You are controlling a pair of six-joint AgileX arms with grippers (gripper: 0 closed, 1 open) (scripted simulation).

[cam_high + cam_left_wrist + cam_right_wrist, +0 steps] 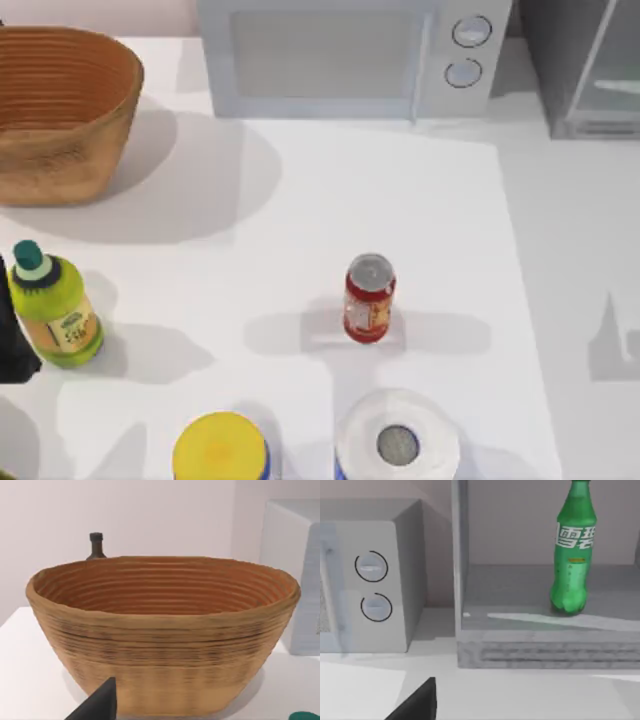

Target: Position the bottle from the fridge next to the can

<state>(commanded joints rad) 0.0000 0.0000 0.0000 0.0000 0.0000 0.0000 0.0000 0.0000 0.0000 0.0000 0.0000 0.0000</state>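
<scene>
The bottle (573,555) is glossy translucent green plastic with a smooth printed label. It stands on the fridge (540,630) floor, matt grey metal with a ribbed front edge. The can (369,298) has a shiny silver metal top and a glossy red wall. The basket (160,630) is rough, ridged woven fibre. The bench (300,220) is smooth matt white.

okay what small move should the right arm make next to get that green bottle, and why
Probably ease the right claw forward toward the green soda bottle. It stands upright on the fridge shelf, ungrasped, and the red can waits mid-table.
</scene>
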